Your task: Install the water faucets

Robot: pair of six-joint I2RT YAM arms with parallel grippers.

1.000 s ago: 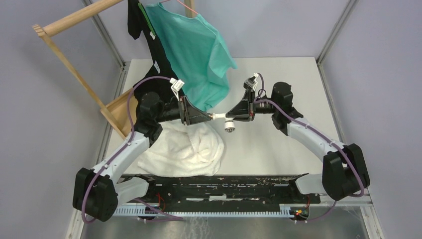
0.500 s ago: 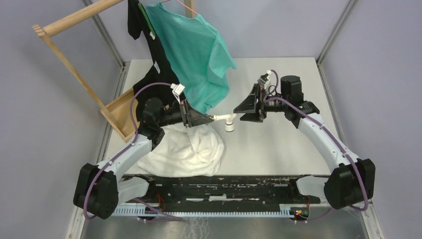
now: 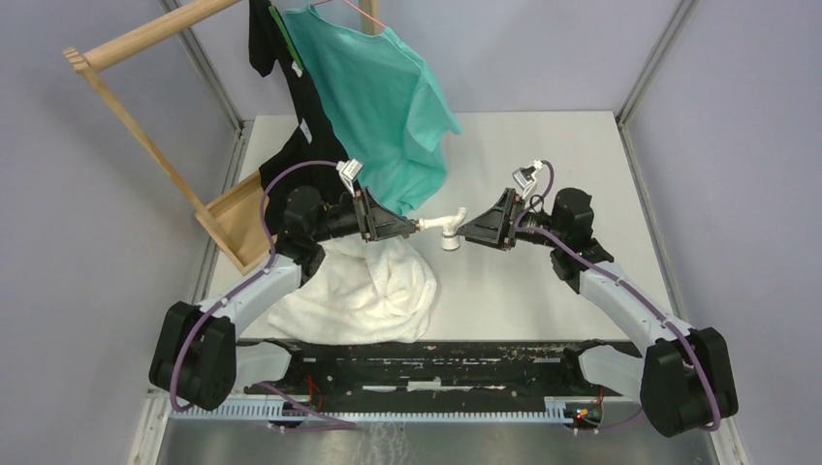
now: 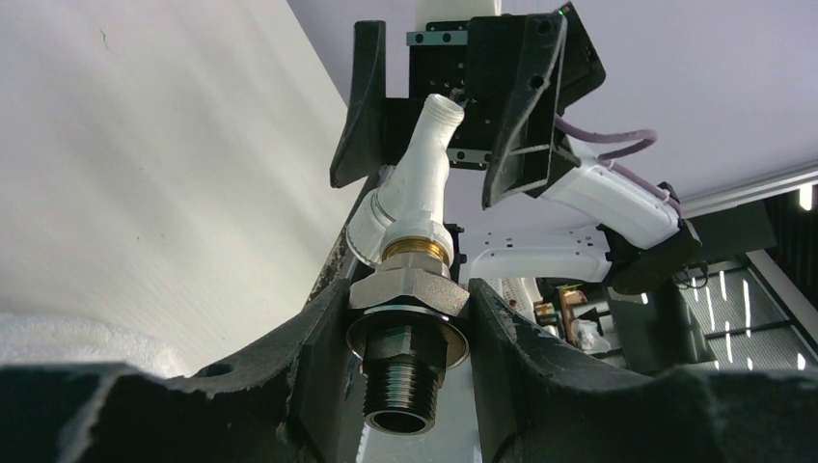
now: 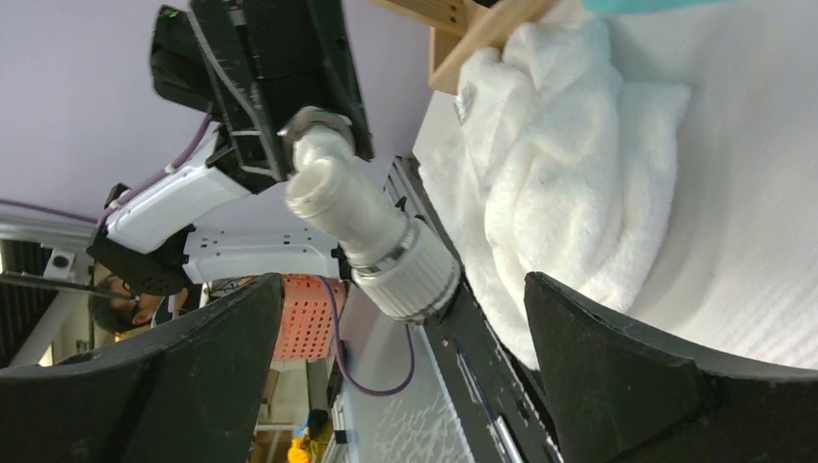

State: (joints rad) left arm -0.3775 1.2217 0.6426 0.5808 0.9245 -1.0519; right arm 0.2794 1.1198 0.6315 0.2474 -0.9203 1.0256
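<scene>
Farthest out from my left fingers, on their outer side, I see the wooden rack (image 3: pixel 145 136) leaning, with a black garment (image 3: pixel 291 155) hanging just behind the wrist. My left gripper (image 3: pixel 415 228) is raised off the table (image 3: pixel 543 281) and clenched on the metal threaded fitting (image 4: pixel 410 299). On the left wrist camera both fingers (image 4: pixel 318 347) press the flats of its hex nut, and the dark threaded end pokes back toward the camera between them. A crumpled white towel (image 3: pixel 359 286) lies below those fingers, and the hem of a teal shirt (image 3: pixel 388 107) hangs just behind them.

The white plastic faucet (image 3: pixel 449 225) sticks out past my left fingertips, joined to the fitting at a brass ring. Its round cap hangs down and its spout tip angles up.

My right gripper (image 3: pixel 463 231) faces the left one with its jaws spread wide and nothing held. On the right wrist view the faucet sits between those fingers (image 5: pixel 617 386), clear of both pads. The towel lies beyond the one at the right of that view.
</scene>
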